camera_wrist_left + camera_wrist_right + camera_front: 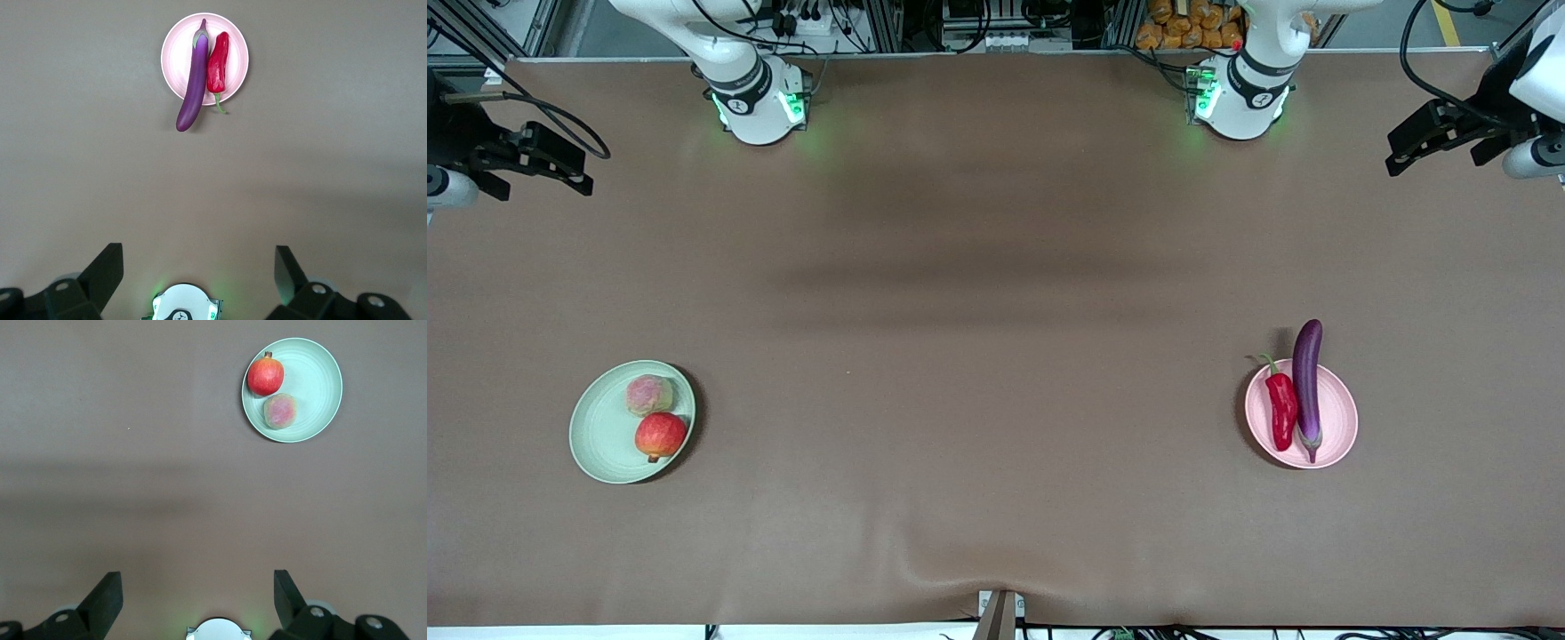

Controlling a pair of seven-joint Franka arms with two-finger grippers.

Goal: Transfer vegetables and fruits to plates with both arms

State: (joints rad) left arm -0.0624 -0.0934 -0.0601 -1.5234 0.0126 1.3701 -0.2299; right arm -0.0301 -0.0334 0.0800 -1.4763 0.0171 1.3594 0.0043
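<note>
The purple eggplant (1307,382) and the red chili pepper (1282,409) lie side by side on the pink plate (1343,427) toward the left arm's end of the table. The eggplant's rounded end overhangs the rim. The red pomegranate (660,436) and the pale green, pink-blushed fruit (649,395) sit on the green plate (600,427) toward the right arm's end. My left gripper (1405,151) is raised, open and empty; its wrist view shows the eggplant (195,73), the chili (217,63) and the pink plate (175,60) well away from the gripper (199,270). My right gripper (574,169) is raised, open and empty; its wrist view shows the pomegranate (265,376), the pale fruit (280,411) and the green plate (317,380) far from the gripper (198,593).
The brown table cover (996,356) stretches between the two plates. The arms' white bases with green lights (760,102) (1240,98) stand along the table's edge farthest from the front camera. A small mount (1000,613) sticks up at the nearest edge.
</note>
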